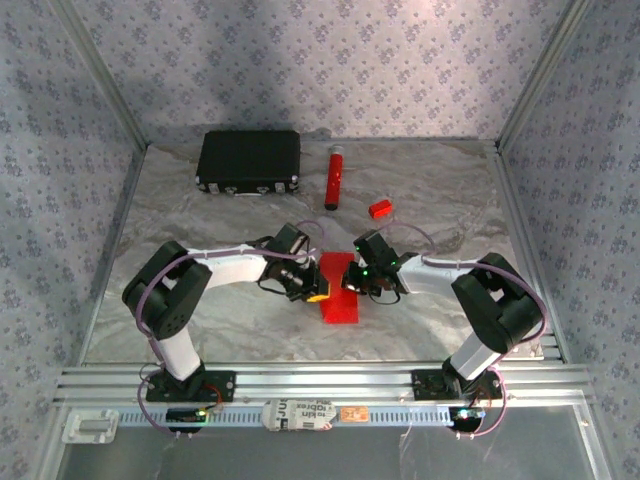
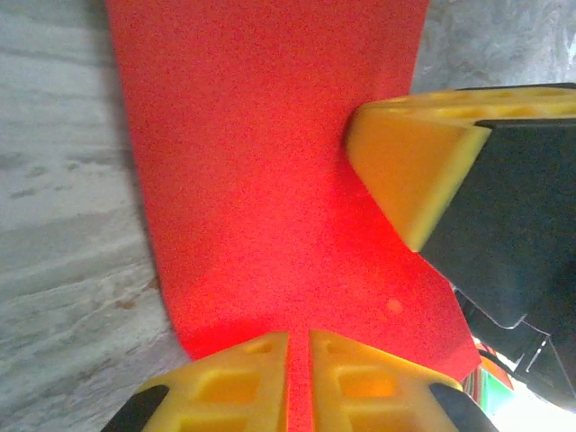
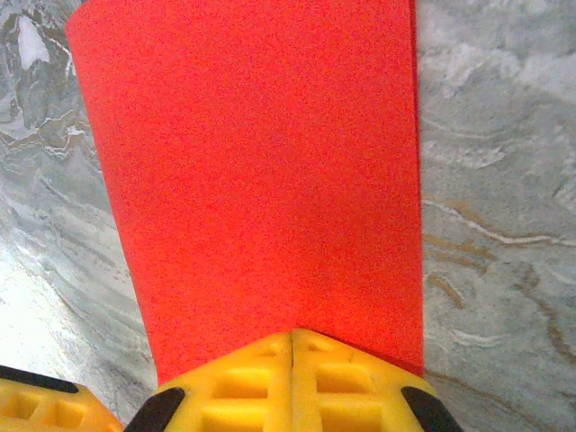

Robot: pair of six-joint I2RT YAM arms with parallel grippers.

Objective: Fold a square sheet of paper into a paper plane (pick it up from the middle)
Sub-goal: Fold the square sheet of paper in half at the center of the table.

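Hold the red paper sheet, lying folded at the front middle of the counter, pinched at one edge by the shut right jaws, with the left jaws slightly open at the opposite edge, and press the crease evenly without tugging it askew.

You will find the sheet of paper on the table, midway between its left and right edges and closer to the near edge than the far one. Your left gripper is slightly open at the sheet's left side, your right gripper pinches its right side. A case sits toward the far left corner. Right of it is a tube. A small block lies right of the tube, nearer you.
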